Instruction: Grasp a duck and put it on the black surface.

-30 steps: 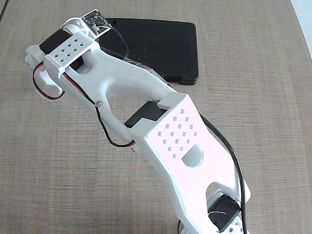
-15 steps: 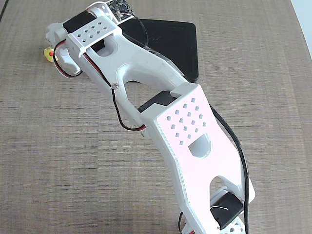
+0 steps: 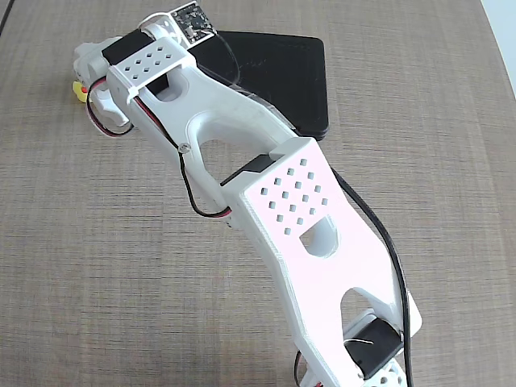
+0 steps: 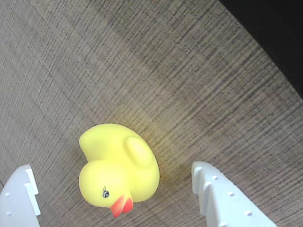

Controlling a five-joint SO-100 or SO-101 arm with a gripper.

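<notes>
Over the duck [image 4: 118, 169] we go: in the wrist view it sits on the woven brown tabletop [image 4: 94, 61], lying between the 2 white fingers [image 4: 221, 204], about midway in that view. The gripper [image 4: 111, 189] is spread wide, with clear tabletop showing between each finger and the yellow body, so neither finger touches it. The duck's red-orange beak points toward the bottom edge of the wrist view, back toward the camera, and 1 small dark eye shows just above the beak. Its rounded tail end lies on the far side from the fingers' base.

Up in the top right corner of the wrist view, the black surface [image 4: 270, 33] shows as a dark wedge, well beyond the fingertips and to the right of the right finger; the duck is not on it.

In the fixed view the white arm [image 3: 282, 218] reaches from the bottom right up to the top left, hiding most of the gripper under its wrist. A sliver of the duck [image 3: 79, 91] peeks out at the arm's far left tip, on bare tabletop [image 3: 97, 266]. The black surface [image 3: 282, 72] lies to the right of that tip, partly covered by the arm, apart from the duck. Red and black wires [image 3: 197, 205] loop beneath the arm.
</notes>
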